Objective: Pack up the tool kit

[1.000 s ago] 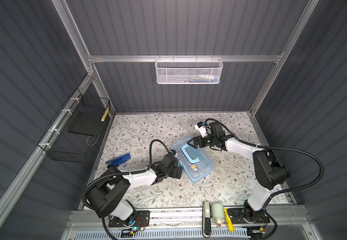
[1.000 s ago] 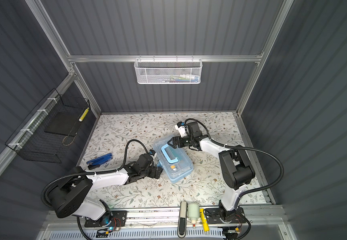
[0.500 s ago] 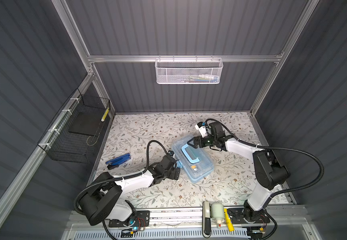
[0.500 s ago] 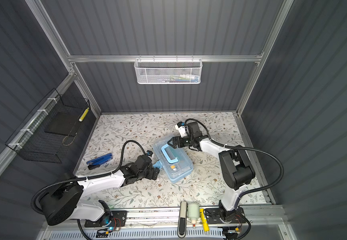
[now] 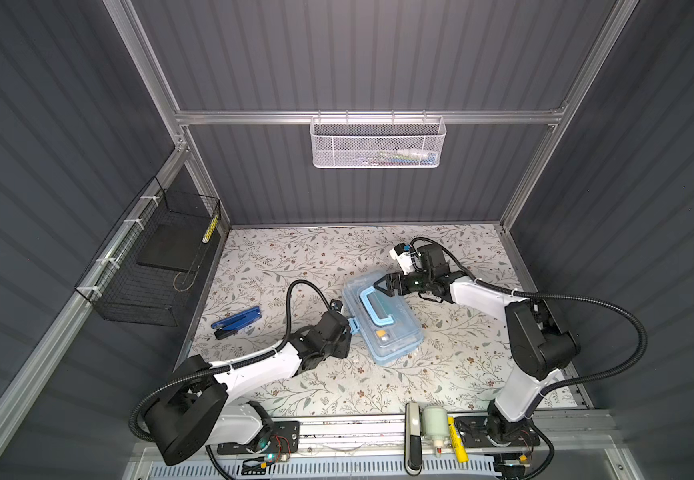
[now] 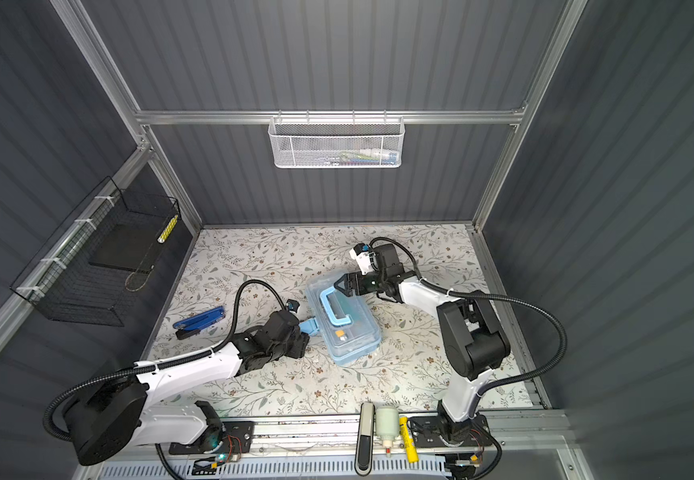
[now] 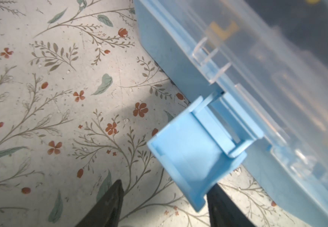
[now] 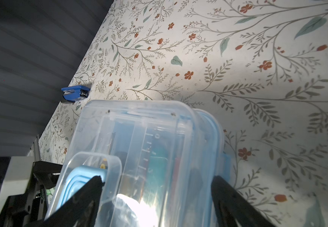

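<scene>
The tool kit, a light-blue case with a see-through lid, lies slantwise in the middle of the flowered floor, handle flat on the lid. Its blue clasp sticks out sideways, unlatched. My left gripper is open at that clasp, whose free corner sits between the fingers, close beside one finger. My right gripper stands wide open over the case's far end. One finger is over the handle's end and its second finger by the case's outer side.
A blue folding tool lies on the floor near the left wall. A black wire basket hangs on the left wall, a white mesh basket on the back rail. Small items sit on the front rail.
My left arm has swung its elbow lower toward the front while the gripper stays at the clasp, and its jaws have narrowed. The right arm has not moved, and the case has shifted slightly to the left.
</scene>
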`<state>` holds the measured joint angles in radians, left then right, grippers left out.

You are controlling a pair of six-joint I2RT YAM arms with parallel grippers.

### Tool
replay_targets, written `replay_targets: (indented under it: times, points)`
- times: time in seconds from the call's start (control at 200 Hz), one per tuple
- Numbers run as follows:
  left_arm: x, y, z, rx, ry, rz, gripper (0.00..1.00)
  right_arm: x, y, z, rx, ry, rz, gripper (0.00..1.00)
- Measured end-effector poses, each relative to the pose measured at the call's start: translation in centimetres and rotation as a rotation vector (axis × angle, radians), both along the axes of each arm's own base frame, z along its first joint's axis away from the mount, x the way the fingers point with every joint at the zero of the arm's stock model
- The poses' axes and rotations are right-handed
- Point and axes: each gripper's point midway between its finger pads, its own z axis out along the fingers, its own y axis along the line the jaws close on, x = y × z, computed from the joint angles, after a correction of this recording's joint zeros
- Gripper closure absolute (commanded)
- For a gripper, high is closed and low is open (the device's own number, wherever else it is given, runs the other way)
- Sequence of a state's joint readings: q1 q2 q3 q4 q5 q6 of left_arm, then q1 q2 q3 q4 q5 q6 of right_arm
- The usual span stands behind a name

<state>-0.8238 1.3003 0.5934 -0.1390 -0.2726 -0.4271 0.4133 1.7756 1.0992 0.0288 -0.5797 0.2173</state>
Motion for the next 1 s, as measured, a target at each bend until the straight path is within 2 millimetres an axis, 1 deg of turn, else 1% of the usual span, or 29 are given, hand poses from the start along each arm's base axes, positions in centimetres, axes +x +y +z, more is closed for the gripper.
replay_targets:
  times: [0.175,0.405,0.44,0.535,0.611,0.761,0.941,1.001]
  points:
    - [0.5,0.4,1.7,-0.025,-0.054,0.026,0.38,0.0,0.0,0.0,0.002,0.002,-0.001,0.13]
    - [0.8,-0.1,3.1,-0.069,-0.084,0.022,0.38,0.0,0.0,0.0,0.004,0.0,0.0,0.13]
    - [0.8,-0.2,3.4,-0.08,-0.091,0.02,0.4,0.0,0.0,0.0,0.004,-0.001,0.0,0.13]
    - [1.0,-0.5,4.1,-0.109,-0.11,0.016,0.52,0.0,0.0,0.0,0.004,-0.001,0.0,0.13]
    - [1.1,-1.0,4.5,-0.137,-0.119,0.012,0.57,0.0,0.0,0.0,0.005,-0.001,0.001,0.14]
    - [1.4,-1.5,5.0,-0.174,-0.133,0.006,0.58,-0.1,0.1,0.0,0.009,-0.002,0.005,0.14]
    - [1.3,-2.0,5.0,-0.222,-0.136,0.006,0.67,-0.1,0.1,0.0,0.011,-0.003,0.005,0.14]
    - [1.4,-2.2,5.2,-0.238,-0.14,0.007,0.67,-0.1,0.1,0.1,0.012,-0.004,0.007,0.15]
